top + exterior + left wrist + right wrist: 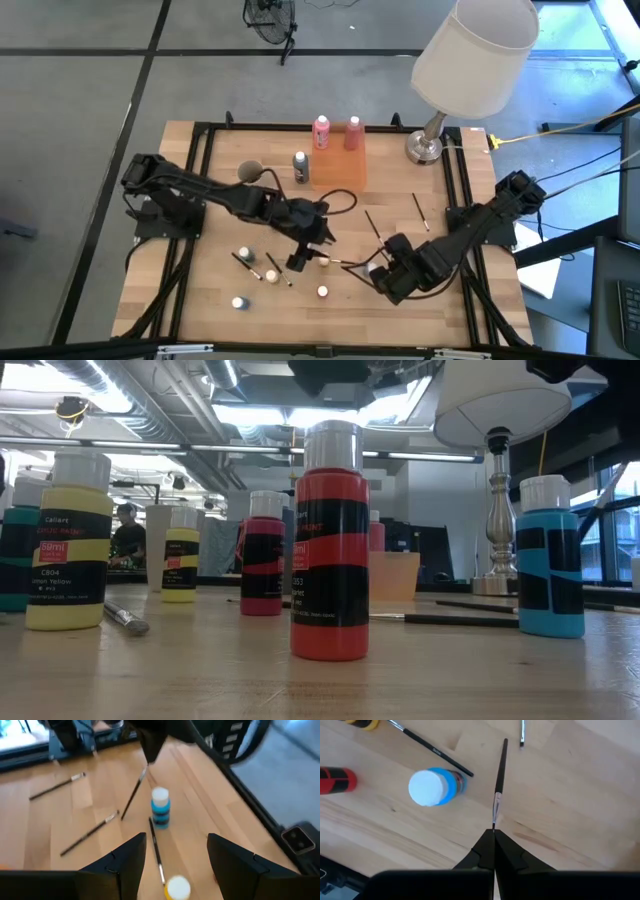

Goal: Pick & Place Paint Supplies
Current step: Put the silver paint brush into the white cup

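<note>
Small paint bottles stand on the wooden table: a blue one with a white cap, a yellow one and a red one. Thin dark brushes lie flat on the table between them. My left gripper is open, slanting down over the yellow bottle and a lying brush, and touches nothing. My right gripper points down, shut on a thin brush. My right gripper pinches the thin brush between its two fingertips, just past the silver ferrule at one end. The fingers come from above, pointing down. The brush hangs slanted below them. Whether its lower end touches the table I cannot tell.
At the table's far side stand two pink bottles, a dark bottle and an orange see-through tray. A white-shaded lamp stands at the far right corner. Black rails run along the table's sides.
</note>
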